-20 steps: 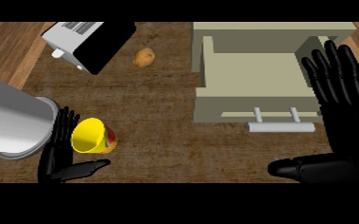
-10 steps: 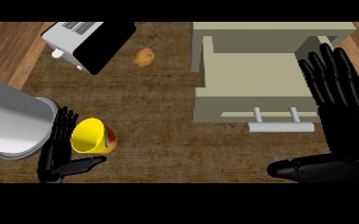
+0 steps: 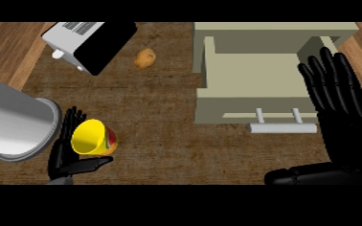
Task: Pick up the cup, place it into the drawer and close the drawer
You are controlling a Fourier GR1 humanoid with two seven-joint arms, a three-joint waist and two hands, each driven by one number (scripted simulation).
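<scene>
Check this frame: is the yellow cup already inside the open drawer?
No. The yellow cup is at the left hand near the counter's lower left, far from the open drawer on the right.

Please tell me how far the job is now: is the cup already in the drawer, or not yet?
Not yet. Done: the drawer stands open, and nothing shows inside it. In hand: the left hand is beside the yellow cup, fingers straight behind it and thumb below, not curled round it. The right hand rests open by the drawer's right side. Left: lifting the cup, placing it in the drawer, and closing it.
</scene>
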